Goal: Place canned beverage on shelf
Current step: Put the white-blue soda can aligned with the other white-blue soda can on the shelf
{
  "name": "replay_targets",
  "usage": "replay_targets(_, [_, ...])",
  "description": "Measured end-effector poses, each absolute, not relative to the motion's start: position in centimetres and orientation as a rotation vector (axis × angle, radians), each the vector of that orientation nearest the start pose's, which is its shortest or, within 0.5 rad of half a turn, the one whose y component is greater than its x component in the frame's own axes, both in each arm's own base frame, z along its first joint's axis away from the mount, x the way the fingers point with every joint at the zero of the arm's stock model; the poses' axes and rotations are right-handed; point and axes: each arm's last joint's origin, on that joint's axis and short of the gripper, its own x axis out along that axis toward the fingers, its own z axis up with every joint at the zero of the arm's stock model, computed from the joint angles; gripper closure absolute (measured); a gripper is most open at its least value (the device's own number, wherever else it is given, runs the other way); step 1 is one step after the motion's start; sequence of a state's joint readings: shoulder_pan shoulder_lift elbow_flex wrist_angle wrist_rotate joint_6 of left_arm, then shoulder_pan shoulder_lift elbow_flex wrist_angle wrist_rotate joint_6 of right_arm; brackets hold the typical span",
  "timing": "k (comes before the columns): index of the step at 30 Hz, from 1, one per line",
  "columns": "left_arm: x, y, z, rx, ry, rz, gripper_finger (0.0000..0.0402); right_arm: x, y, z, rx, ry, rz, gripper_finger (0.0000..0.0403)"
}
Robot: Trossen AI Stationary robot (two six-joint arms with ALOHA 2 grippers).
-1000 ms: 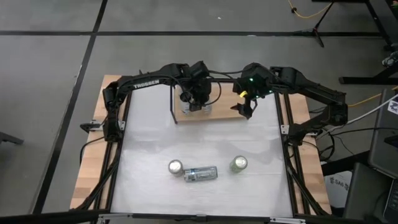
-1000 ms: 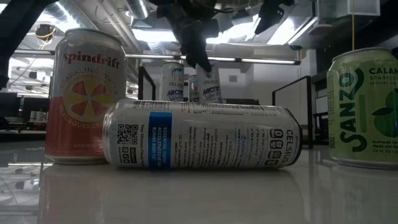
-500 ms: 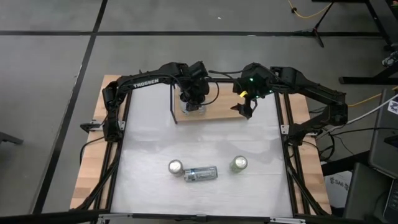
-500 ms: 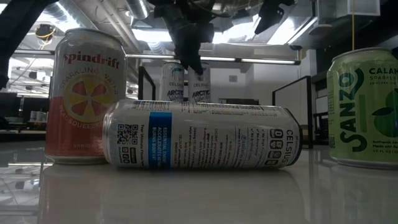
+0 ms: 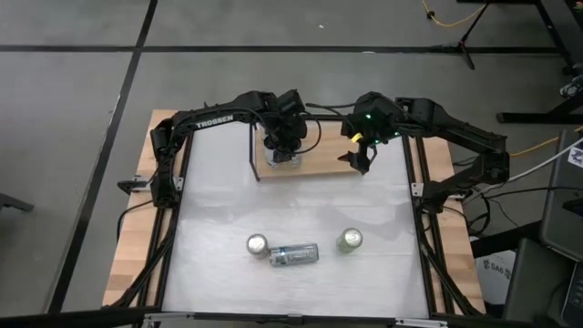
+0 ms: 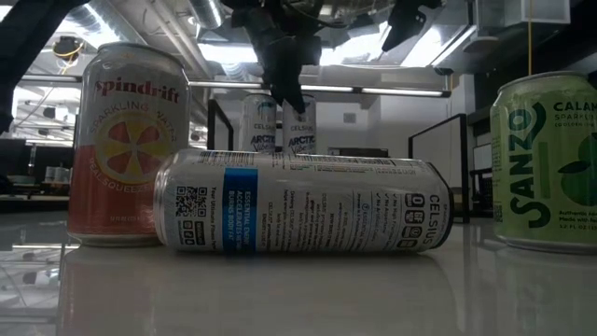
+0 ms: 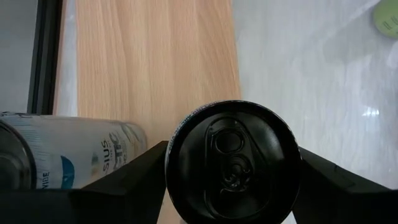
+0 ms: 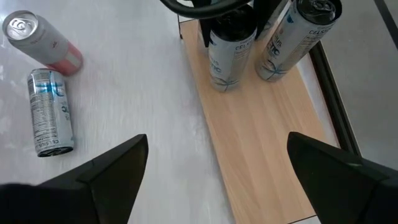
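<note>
Left gripper (image 5: 284, 150), upper centre of the high view, pinches an upright Celsius can (image 7: 233, 162) by its sides over the shelf (image 5: 319, 164); in the left wrist view both fingers (image 7: 134, 171) press the can's rim, w/ the can's black top facing the camera. In the low view the can stands level w/ a second Celsius can (image 6: 259, 122) just beside it, both at centre frame behind the foreground cans. The shelf, a light-wood board w/ black wire uprights, lies across the upper part of the white table (image 5: 219, 219). Right gripper (image 5: 362, 160) hovers at the shelf's right end, fingers spread wide & holding nothing, per the right wrist view. Lower centre of the high view: a Spindrift can (image 5: 258, 244) upright, a silver Celsius can (image 5: 293, 255) lying on its side, a green Sanzo can (image 5: 350, 240) upright, all well apart from the shelf
</note>
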State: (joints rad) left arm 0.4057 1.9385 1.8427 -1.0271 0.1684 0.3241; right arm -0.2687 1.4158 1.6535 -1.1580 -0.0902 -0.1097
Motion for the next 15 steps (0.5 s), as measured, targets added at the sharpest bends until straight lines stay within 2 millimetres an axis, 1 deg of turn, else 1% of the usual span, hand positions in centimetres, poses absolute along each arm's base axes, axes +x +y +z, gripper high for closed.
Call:
replay_targets(7, [37.63, 15.66, 29.78, -0.021, 1.094, 0.043, 0.0114, 25.3, -6.7, 40.35, 0.063, 0.913, -0.116, 0.0029])
replay_targets(15, [37.75, 15.87, 29.68, 0.014, 1.102, 0.097, 0.0108, 25.3, -6.7, 40.35, 0.063, 0.914, -0.116, 0.0029])
